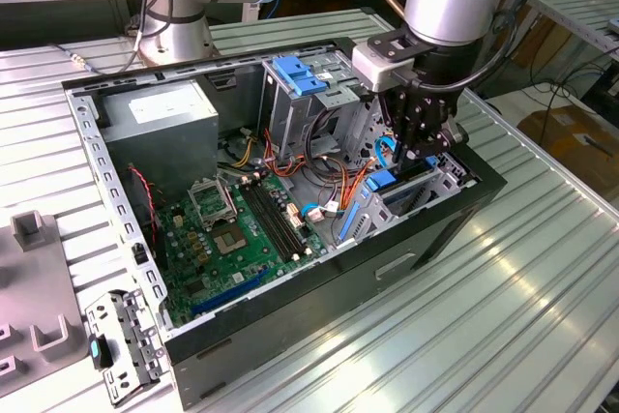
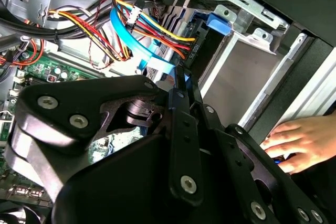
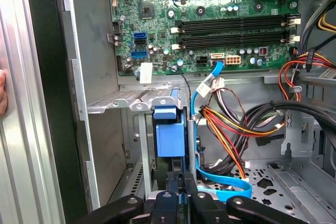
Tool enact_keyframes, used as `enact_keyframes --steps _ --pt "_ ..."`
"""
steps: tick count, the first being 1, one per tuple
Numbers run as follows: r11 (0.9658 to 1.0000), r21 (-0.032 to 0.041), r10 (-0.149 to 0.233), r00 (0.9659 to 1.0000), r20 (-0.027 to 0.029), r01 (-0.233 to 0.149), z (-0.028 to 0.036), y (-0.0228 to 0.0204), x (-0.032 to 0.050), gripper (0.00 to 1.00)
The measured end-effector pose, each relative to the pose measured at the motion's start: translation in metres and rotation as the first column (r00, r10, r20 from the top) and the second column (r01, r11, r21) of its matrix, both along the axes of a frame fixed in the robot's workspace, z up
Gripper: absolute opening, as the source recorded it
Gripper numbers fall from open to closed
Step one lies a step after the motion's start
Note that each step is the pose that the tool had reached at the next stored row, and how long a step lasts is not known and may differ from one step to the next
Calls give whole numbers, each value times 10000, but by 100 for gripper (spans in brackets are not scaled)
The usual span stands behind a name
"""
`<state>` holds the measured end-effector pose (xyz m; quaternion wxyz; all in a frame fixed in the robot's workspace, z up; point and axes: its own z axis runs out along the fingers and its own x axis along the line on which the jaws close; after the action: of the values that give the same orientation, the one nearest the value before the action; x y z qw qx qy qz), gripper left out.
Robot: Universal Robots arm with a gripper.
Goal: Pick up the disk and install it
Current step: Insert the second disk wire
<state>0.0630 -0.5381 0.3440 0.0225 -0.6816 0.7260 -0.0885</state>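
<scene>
While gripper (image 1: pixel 418 150) hovers, disk (image 3: pixel 169 135) edge-up in bay

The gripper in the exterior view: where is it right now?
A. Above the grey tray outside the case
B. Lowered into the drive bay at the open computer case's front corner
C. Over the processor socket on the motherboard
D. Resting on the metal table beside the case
B: the gripper reaches down into the metal drive cage by the blue-railed disk, away from the green motherboard.

Gripper (image 1: pixel 418 147) down inside the open computer case (image 1: pixel 319 307) at its drive bay corner, metal bay walls (image 3: pixel 137 129) close on both sides, cable bundle (image 3: pixel 247 124) crowding beside, motherboard (image 1: pixel 237 229) area open, person's hand (image 2: pixel 299 142) at the metal table's edge.
</scene>
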Motion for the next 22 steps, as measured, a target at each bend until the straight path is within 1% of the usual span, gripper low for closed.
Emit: enact_keyframes --steps 3,5,6,8,10,11,14,15,18,19,22 --pt "10000 30 0 10000 1 0 9 -1 0 16" --pt "10000 74 -1 10000 2 1 15 -1 0 16" --pt "10000 98 0 10000 1 0 15 -11 1 16" --pt "9999 141 -3 10000 2 3 14 -49 0 16" --pt "9998 202 -7 10000 2 7 15 -78 0 16" --pt "9997 252 -12 10000 2 12 14 -86 0 16" --pt "9991 433 -19 10000 1 19 15 -89 0 16" --pt "9988 482 -21 10000 2 21 14 -89 0 16" --pt "9985 541 -20 10000 1 20 14 -89 0 16" --pt "9983 589 -21 10000 2 21 14 -90 0 16" --pt "9980 638 -21 10000 3 20 15 -89 0 16"
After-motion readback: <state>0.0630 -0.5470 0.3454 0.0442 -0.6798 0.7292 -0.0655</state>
